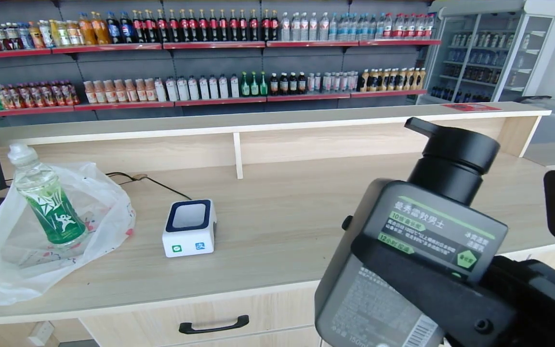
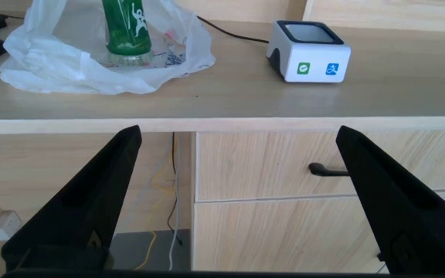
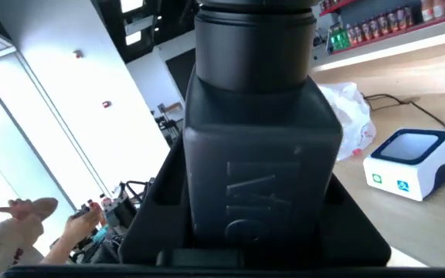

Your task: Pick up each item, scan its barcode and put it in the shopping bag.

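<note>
— Where does everything sit?
— The pump bottle [image 1: 431,231] sits between my right fingers [image 1: 417,279], over the desk's [image 1: 282,202] front right. Left of them on the desk stands the scanner [image 1: 190,228]. Farther left lies the shopping bag [image 1: 12,250], a drink bottle [image 1: 46,197] upright in it.
— And your left fingers [image 2: 91,201]?
— They hang before the desk's front, slightly above its top. The shopping bag and scanner lie beyond them, the drawer handle [image 2: 328,169] lower down.

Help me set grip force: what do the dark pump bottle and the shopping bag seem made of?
Pump bottle: probably rigid plastic, matte dark grey; stiff flat faces with sharp moulded edges.
Shopping bag: thin plastic film, whitish and semi-translucent; it lies crumpled in soft wrinkled folds.
</note>
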Available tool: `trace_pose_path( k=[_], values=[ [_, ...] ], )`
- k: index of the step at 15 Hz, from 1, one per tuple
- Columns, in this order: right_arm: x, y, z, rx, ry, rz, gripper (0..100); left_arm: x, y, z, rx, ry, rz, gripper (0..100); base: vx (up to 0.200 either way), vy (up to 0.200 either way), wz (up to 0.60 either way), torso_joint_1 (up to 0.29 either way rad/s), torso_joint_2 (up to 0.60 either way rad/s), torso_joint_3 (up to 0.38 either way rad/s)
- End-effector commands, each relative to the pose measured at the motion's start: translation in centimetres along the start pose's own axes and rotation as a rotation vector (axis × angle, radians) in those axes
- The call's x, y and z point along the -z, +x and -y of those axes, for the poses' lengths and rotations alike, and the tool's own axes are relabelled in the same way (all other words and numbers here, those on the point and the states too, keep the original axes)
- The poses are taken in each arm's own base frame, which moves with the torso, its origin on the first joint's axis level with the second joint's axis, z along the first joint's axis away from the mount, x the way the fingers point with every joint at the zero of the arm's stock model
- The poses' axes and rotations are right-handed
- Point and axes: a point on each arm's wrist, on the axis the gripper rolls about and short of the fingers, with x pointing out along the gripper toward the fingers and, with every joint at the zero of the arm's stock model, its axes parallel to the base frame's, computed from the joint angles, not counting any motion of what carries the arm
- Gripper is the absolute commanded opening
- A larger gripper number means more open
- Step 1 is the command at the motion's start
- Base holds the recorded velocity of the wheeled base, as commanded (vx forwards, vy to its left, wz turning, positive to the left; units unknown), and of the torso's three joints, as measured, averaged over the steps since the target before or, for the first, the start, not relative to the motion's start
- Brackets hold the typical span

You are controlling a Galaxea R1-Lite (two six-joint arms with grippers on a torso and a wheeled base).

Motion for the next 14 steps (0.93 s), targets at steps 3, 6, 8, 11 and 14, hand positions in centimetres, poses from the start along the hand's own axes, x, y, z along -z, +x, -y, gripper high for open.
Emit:
trace_pose_path(
  k=[3, 6, 8, 11, 14],
  values=[
    [-0.4, 0.9, -0.7, -0.092, 0.036, -0.008, 0, 0.0, 0.0, 0.0, 0.000, 0.000, -0.001, 100, 0.000, 0.000, 0.00, 0.000, 0.00, 0.000],
    [0.4, 2.1, 0.8, -0.047, 0.039, -0.023, 0, 0.0, 0.0, 0.0, 0.000, 0.000, -0.001, 100, 0.000, 0.000, 0.00, 0.000, 0.00, 0.000],
    [0.6, 3.3, 1.1, -0.049, 0.037, -0.014, 0, 0.0, 0.0, 0.0, -0.002, 0.000, 0.001, 100, 0.000, 0.000, 0.00, 0.000, 0.00, 0.000],
    [0.5, 4.3, 1.2, -0.059, 0.035, 0.002, 0, 0.0, 0.0, 0.0, 0.000, 0.000, -0.001, 100, 0.000, 0.000, 0.00, 0.000, 0.00, 0.000],
    [0.3, 4.6, 1.4, -0.058, 0.049, 0.013, 0, 0.0, 0.0, 0.0, 0.000, 0.000, -0.001, 100, 0.000, 0.000, 0.00, 0.000, 0.00, 0.000]
  ],
)
